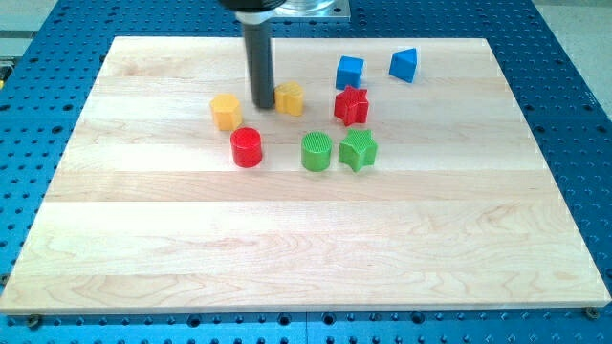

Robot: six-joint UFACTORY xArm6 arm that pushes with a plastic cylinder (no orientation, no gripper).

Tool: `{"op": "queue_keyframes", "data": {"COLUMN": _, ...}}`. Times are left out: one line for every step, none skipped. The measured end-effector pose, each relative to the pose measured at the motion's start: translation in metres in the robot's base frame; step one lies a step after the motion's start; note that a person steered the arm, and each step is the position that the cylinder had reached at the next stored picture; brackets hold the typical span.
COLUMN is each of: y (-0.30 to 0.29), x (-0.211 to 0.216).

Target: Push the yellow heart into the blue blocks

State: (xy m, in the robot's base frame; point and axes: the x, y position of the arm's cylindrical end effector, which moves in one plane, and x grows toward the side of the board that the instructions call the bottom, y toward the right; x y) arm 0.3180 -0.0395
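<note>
The yellow heart (pixel 291 97) lies on the wooden board near the view's top middle. My tip (pixel 262 104) stands right against its left side, touching or nearly touching it. A blue cube (pixel 350 72) lies up and to the right of the heart. A blue triangular block (pixel 404 65) lies further right, near the board's top edge. A red star block (pixel 351 105) lies between the heart and the blue cube's lower side, just right of the heart.
A yellow hexagon block (pixel 226 111) lies left of my tip. A red cylinder (pixel 246 147) lies below it. A green cylinder (pixel 316 151) and a green star block (pixel 358 150) lie below the heart. The wooden board (pixel 306 248) sits on a blue perforated table.
</note>
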Motion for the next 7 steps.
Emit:
{"op": "queue_keyframes", "data": {"y": 0.013, "x": -0.008}}
{"op": "queue_keyframes", "data": {"y": -0.046, "x": 0.069}}
{"op": "queue_keyframes", "data": {"y": 0.011, "x": 0.051}}
{"op": "queue_keyframes", "data": {"y": 0.059, "x": -0.011}}
{"op": "queue_keyframes", "data": {"y": 0.056, "x": -0.015}}
{"op": "queue_keyframes", "data": {"y": 0.037, "x": -0.029}}
{"op": "queue_keyframes", "data": {"y": 0.08, "x": -0.048}}
